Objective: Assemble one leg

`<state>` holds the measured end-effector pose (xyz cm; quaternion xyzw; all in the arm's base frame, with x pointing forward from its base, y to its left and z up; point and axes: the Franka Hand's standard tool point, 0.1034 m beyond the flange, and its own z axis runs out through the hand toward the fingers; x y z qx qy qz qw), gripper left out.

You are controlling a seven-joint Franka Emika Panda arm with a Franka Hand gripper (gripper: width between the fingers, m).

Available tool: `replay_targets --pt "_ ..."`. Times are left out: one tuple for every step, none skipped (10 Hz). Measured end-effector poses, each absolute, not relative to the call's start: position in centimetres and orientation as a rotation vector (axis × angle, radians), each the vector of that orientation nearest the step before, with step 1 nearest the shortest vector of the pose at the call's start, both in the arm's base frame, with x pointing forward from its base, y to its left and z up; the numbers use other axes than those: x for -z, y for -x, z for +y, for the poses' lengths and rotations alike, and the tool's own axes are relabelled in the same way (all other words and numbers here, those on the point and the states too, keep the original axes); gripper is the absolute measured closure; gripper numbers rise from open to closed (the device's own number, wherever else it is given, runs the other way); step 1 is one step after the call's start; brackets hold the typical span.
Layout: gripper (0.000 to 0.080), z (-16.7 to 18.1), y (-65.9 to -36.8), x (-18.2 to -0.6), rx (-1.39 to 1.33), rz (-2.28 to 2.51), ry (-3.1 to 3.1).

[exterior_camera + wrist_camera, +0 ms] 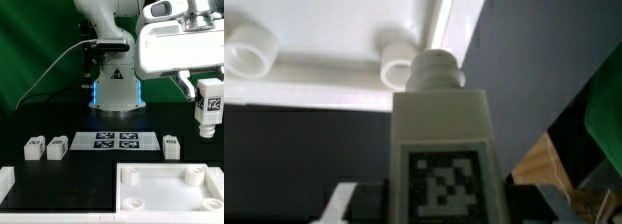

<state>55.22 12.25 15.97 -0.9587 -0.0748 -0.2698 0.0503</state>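
My gripper (207, 88) is shut on a white leg (208, 110) with a black-and-white tag and holds it in the air at the exterior view's right, above the table. In the wrist view the held leg (441, 150) points out from between my fingers, its narrow tip toward the white tabletop (331, 90). That tabletop (165, 190) lies at the front with round sockets (399, 72) inside its raised rim. Three more legs lie on the black table: two at the exterior view's left (33, 148) (57, 148), one near the right (172, 147).
The marker board (117, 140) lies flat in front of the robot base (116, 95). A white bracket (6, 182) sits at the front left edge. A green curtain hangs behind.
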Motion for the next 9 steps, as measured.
replay_targets --pt "0.0508 12.2 -55.5 -15.9 0.815 -0.229 2.922" --pt "0.0508 11.9 -57.2 -15.8 0.858 -0.232 2.912" --pt "0.0508 11.7 -58.8 -15.1 0.874 -0.229 2.907" --pt "0.0508 11.6 -59.8 -14.0 0.886 -0.218 2.901" --pt "0.0508 11.9 -60.4 -13.0 0.895 -0.209 2.894" --pt "0.0508 12.1 -60.9 -12.4 0.89 -0.196 2.894" --pt "0.0508 11.8 -61.6 -11.7 0.888 -0.2 2.898" --pt "0.0508 11.8 -61.8 -10.9 0.882 -0.197 2.899" --pt "0.0508 11.9 -61.6 -10.1 0.87 -0.197 2.902"
